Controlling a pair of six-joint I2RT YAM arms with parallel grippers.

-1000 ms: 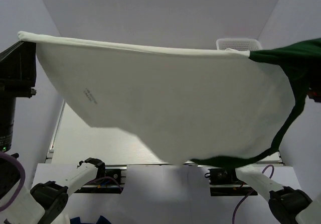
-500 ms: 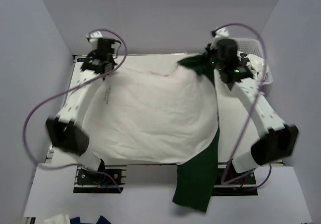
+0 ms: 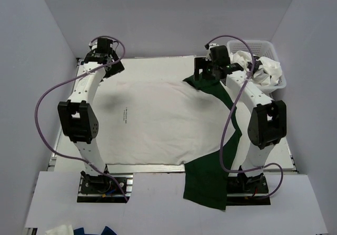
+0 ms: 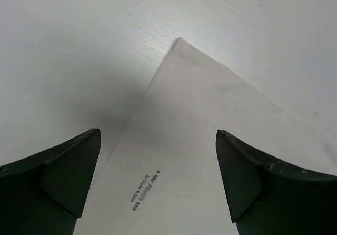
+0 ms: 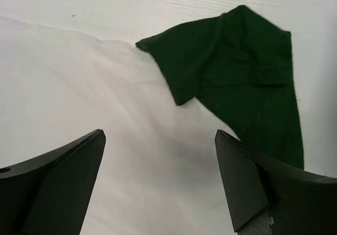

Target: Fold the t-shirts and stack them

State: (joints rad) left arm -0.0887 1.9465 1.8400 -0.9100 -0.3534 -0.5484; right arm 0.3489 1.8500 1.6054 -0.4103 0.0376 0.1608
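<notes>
A white t-shirt (image 3: pixel 158 119) with a small line of black lettering (image 4: pixel 145 190) lies spread flat across the table. A dark green sleeve at its right side hangs over the near edge. The green cloth shows again at the far right corner (image 5: pixel 237 61). My left gripper (image 3: pixel 108 66) hovers open above the white shirt's far left corner (image 4: pixel 179 39), holding nothing (image 4: pixel 157 135). My right gripper (image 3: pixel 202 71) stands open over the white cloth beside the far green sleeve, and nothing is between its fingers (image 5: pixel 158 135).
A white lattice basket (image 3: pixel 253 44) stands at the back right with crumpled white cloth (image 3: pixel 266 69) in it. Bare table (image 3: pixel 158 64) shows beyond the shirt. White walls close in left, right and behind. A bit of white cloth (image 3: pixel 60 229) lies below the table's front edge.
The white and green shirt was held up stretched between both grippers. It has come down flat on the table, and both grippers have opened and let go.
</notes>
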